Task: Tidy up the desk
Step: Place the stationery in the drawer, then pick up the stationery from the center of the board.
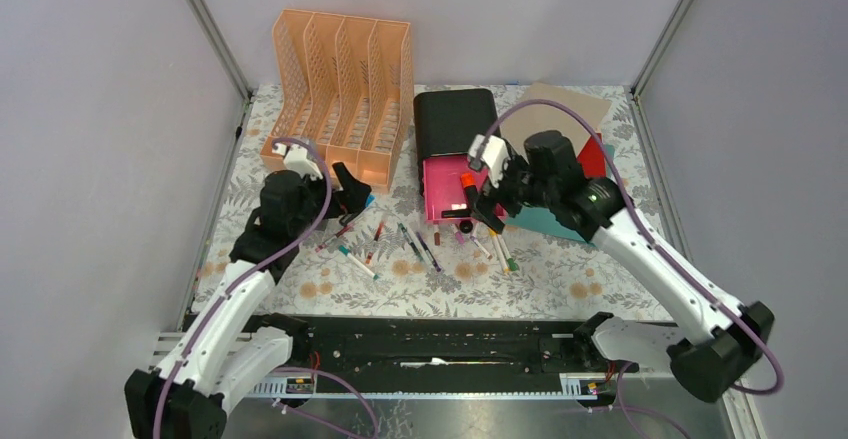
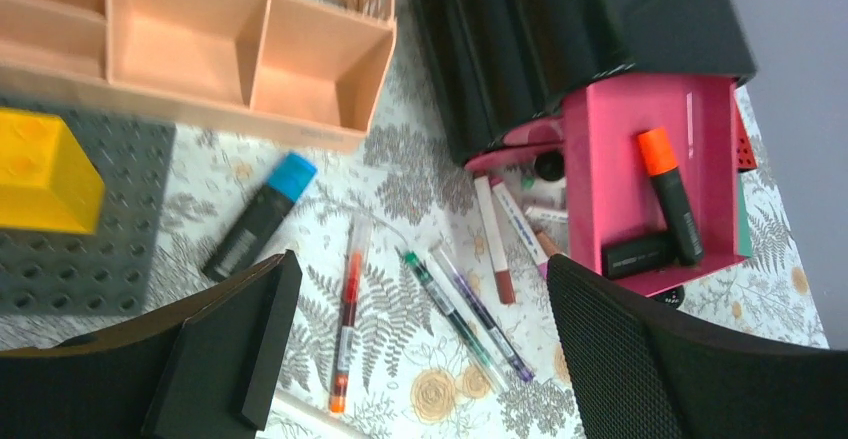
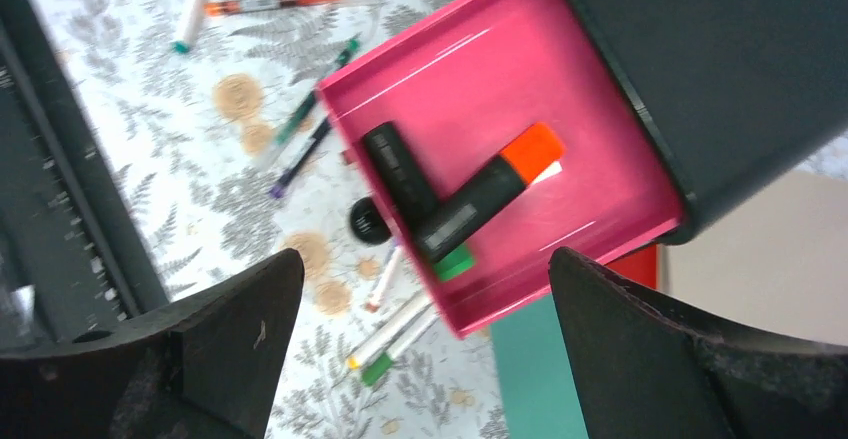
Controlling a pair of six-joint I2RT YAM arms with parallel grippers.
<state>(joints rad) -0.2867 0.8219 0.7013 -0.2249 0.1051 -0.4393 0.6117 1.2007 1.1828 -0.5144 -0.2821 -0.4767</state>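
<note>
So the surface (image 1: 560,289) fills the middle and far part of the floor of the cell. It has metal rails along its left and right edges, and the arm bases sit at the near edge. The mess is mostly in the middle and toward the far side, so the near strip of cloth is pretty open, especially at the near-right.

A pink drawer (image 3: 600,189) is pulled out of the black drawer box (image 1: 455,119). An orange-capped highlighter (image 3: 490,189) lies across a black marker (image 3: 395,169) inside it. A round black cap (image 3: 368,221) sits on the cloth just off the drawer's edge.

Left of the drawer there's a loose fan of pens: a red pen (image 2: 347,319), a green pen (image 2: 445,309) and a purple pen (image 2: 480,309), all close together. A blue-capped marker (image 2: 255,224) lies just beside the near lip of the orange file rack (image 1: 340,89).

At far right, a tan sheet (image 1: 565,104), a red sheet (image 1: 592,159) and a teal sheet (image 1: 545,221) are stacked up against the box.

The left tool (image 2: 420,264) hovers over the pens with its jaws wide apart and nothing in them. The right tool (image 3: 422,259) hangs over the drawer, also spread open and empty.

A yellow block (image 2: 40,174) sits on a grey studded plate (image 2: 90,249) at the left.
</note>
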